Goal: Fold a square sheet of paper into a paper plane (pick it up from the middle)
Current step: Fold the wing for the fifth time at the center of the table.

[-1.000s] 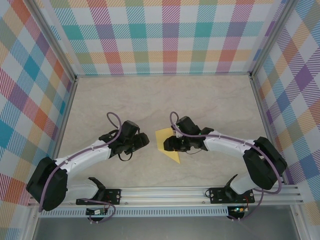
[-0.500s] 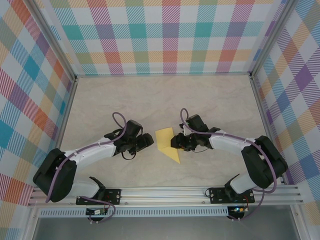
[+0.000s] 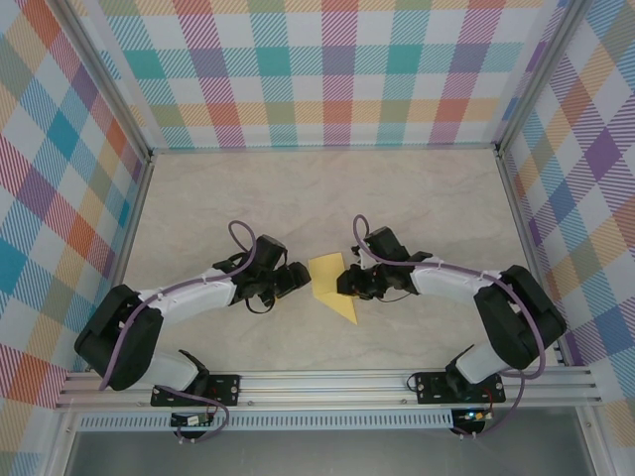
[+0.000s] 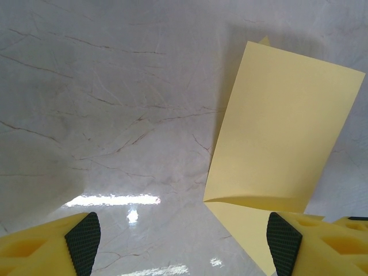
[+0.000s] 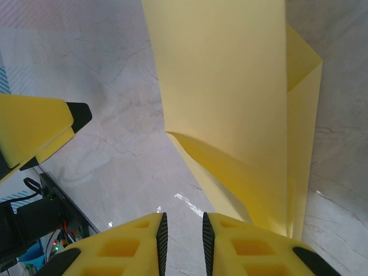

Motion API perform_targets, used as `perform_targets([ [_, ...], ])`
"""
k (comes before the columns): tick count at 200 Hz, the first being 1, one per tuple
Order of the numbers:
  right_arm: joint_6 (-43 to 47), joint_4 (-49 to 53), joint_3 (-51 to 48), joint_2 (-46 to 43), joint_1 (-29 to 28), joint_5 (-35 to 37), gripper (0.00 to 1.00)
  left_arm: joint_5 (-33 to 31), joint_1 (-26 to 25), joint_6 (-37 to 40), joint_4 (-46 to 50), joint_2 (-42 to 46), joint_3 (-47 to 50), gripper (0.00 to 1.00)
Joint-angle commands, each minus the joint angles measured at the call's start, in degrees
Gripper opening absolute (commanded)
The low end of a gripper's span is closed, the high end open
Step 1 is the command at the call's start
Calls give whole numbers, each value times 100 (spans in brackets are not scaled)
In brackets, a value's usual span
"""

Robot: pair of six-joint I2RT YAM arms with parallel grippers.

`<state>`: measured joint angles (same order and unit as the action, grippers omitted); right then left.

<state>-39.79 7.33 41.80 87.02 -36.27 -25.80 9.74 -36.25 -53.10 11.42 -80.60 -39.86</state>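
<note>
A fold in the square sheet of paper is judged to be in hand; the sheet is lying part-folded on the table between both arms. The left gripper is being held with jaws wide and empty, one pad at the sheet's edge. The right gripper is being held with jaws narrow, nothing between them. Next, the lifted flap is likely needing to be pressed flat.

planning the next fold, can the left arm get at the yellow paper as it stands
Probably yes: the left gripper stands open just beside the paper, with only bare table between them.
</note>
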Motion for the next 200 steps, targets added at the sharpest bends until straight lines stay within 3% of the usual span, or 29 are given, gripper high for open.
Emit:
perform_targets([
  [1, 115, -16, 151, 188, -30, -63, 24, 115, 66, 2, -78, -67, -136, 79],
  [73, 143, -433, -33, 782, 199, -134, 22, 388, 67, 37, -305, -294, -246, 79],
  [161, -390, -1722, -689, 1130, 662, -1050, 23, 752, 68, 72, -517, -762, -580, 79],
  [200, -431, -1733, -697, 1015, 715, -1144, 23, 757, 77, 140, -551, -946, -714, 78],
])
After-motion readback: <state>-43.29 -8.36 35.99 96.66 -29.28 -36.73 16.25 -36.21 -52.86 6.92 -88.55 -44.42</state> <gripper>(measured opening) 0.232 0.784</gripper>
